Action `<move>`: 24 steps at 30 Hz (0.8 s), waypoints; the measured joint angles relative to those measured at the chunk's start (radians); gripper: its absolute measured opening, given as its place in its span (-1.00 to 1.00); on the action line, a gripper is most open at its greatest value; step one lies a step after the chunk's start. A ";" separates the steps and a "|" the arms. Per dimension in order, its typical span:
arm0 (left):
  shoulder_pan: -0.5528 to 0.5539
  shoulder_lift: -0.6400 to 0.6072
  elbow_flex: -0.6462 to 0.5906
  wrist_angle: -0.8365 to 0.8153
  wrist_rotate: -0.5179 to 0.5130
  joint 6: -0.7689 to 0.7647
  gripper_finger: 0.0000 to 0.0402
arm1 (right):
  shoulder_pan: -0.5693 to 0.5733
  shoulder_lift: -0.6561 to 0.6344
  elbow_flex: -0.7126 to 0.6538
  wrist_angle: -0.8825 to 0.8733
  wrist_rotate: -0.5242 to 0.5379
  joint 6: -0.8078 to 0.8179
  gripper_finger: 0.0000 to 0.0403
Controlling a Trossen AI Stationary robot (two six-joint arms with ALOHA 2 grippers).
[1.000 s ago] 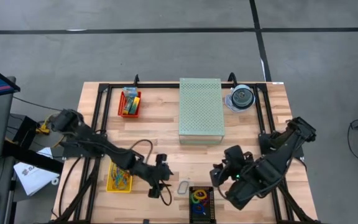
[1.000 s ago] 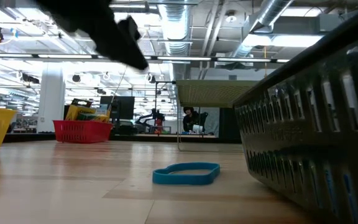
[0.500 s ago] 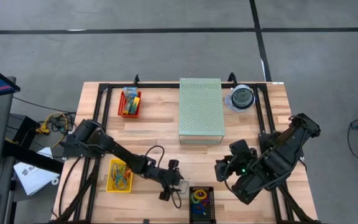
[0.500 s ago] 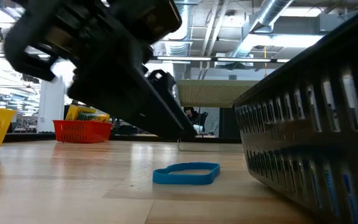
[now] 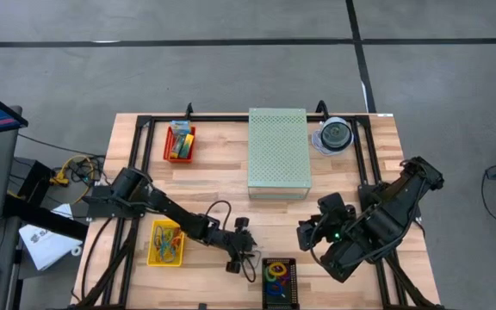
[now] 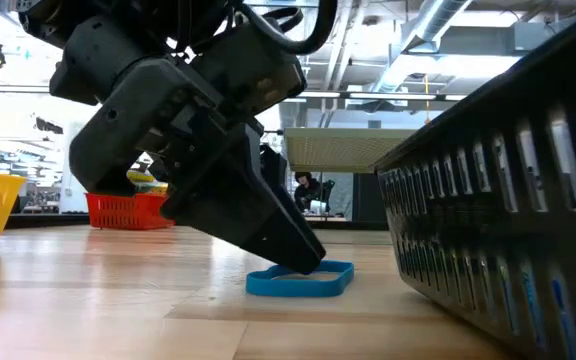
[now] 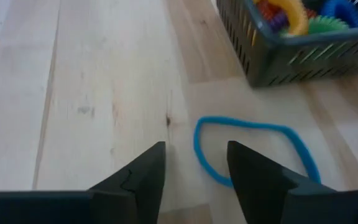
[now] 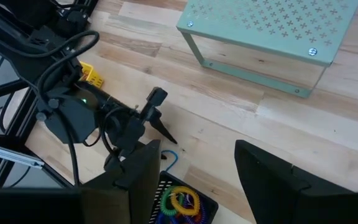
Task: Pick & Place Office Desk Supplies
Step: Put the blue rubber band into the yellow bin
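Note:
A blue rubber-band loop (image 7: 253, 152) lies flat on the wood beside the black basket (image 7: 291, 43), which holds coloured bands (image 5: 275, 274). My left gripper (image 7: 194, 163) is open and low over the near end of the loop. Its fingers slant down toward the table's right, as the low view (image 6: 303, 262) shows. From above the gripper (image 5: 246, 254) hides part of the loop. My right gripper (image 8: 197, 155) is open and hovers right of the basket (image 5: 310, 234). Crayon boxes sit in the red bin (image 5: 179, 142). My left gripper has one fingertip (image 6: 308, 262) down at the blue loop's upper edge (image 6: 320, 268), coming from above at a slant. I cannot tell whether it touches the band. The loop lies flat on the table.
A yellow basket (image 5: 164, 243) with bands sits left of my left gripper. The pale green perforated box (image 5: 277, 152) stands at the table's middle far side, with a clear disc case (image 5: 334, 135) to its right. Bare wood lies between the box and the black basket.
My left gripper has swung toward the table's right and come down from well above the table to the blue loop, staying open. The loop has not moved.

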State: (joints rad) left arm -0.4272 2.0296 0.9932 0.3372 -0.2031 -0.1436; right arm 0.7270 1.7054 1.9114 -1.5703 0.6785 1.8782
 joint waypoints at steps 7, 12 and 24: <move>-0.003 0.022 0.002 0.032 -0.022 -0.026 -0.37 | 0.000 0.000 0.000 0.000 0.000 0.000 0.00; -0.004 0.050 0.003 0.055 -0.045 -0.093 -0.61 | 0.000 0.000 0.000 0.000 0.000 0.000 0.00; 0.035 -0.052 -0.002 -0.045 -0.051 -0.211 -0.99 | -0.003 0.000 0.000 0.000 0.013 -0.027 0.00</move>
State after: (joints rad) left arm -0.3924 1.9774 0.9913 0.2925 -0.2543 -0.3544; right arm 0.7242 1.7058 1.9114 -1.5707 0.6914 1.8511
